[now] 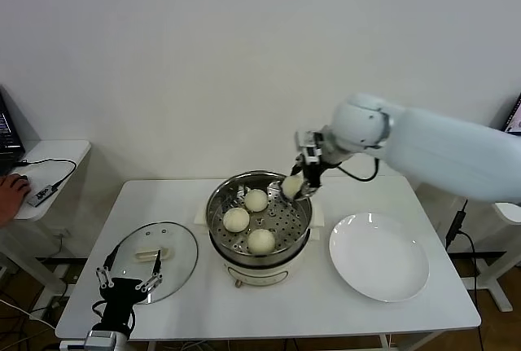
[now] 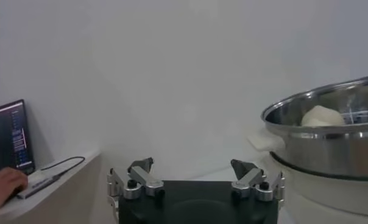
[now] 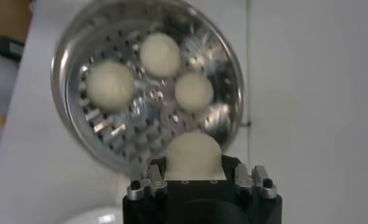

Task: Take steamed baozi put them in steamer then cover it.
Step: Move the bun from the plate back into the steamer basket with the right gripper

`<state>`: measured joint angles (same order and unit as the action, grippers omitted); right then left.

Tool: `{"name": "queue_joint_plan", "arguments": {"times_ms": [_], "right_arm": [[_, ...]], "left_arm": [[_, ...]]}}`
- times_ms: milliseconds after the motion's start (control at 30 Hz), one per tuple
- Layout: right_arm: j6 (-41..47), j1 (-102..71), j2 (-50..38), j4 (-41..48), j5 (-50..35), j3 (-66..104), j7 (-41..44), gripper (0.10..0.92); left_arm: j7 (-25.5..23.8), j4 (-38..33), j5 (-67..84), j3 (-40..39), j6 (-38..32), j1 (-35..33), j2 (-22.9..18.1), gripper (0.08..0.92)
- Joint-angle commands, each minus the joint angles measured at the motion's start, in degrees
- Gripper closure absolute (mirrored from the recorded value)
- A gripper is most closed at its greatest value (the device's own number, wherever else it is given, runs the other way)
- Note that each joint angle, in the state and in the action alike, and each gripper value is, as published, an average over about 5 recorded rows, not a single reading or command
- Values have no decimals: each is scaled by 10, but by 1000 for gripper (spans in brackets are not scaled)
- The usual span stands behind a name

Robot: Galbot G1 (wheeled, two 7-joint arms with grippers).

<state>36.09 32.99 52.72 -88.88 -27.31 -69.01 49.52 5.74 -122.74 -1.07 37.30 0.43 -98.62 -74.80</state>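
Head view: left gripper (image 1: 129, 278) idles, jaws apart, by the round clear glass cover (image 1: 155, 259) at 8 o'clock of the shiny steel steamer (image 1: 218, 206). Right gripper (image 1: 298, 186) holds the fourth cream-white baozi (image 1: 291, 186) over the rim at 2 o'clock.

Left wrist view: nothing held.

Right wrist view: three buns (image 3: 160, 53) on the tray; jaws clamp the fourth. Next, probably: lower, release.

No legible writing.

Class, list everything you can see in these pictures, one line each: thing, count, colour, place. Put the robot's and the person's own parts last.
baozi in tray: three, cream-white, on the steamer's tray
held baozi: one, cream-white, above the steamer's rim
steamer: one, steel on white base, table centre
cover: one, clear glass, table's left
plate: one, white, table's right
table: one, white
right gripper: shut on held baozi
left gripper: open, near cover
person's hand: side desk
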Motion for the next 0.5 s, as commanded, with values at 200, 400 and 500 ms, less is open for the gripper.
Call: {"name": "queue_joint_plan", "arguments": {"times_ms": [200, 400, 500], "right_arm": [[49, -64, 62, 21, -10, -34, -56, 440], [48, -85, 61, 31, 23, -33, -58, 440], [46, -89, 61, 36, 36, -32, -58, 440]], "left_arm": [[1, 2, 0, 1, -2, 0, -1, 177], [1, 4, 1, 0, -2, 1, 0, 177], [1, 4, 0, -1, -2, 3, -1, 177]]}}
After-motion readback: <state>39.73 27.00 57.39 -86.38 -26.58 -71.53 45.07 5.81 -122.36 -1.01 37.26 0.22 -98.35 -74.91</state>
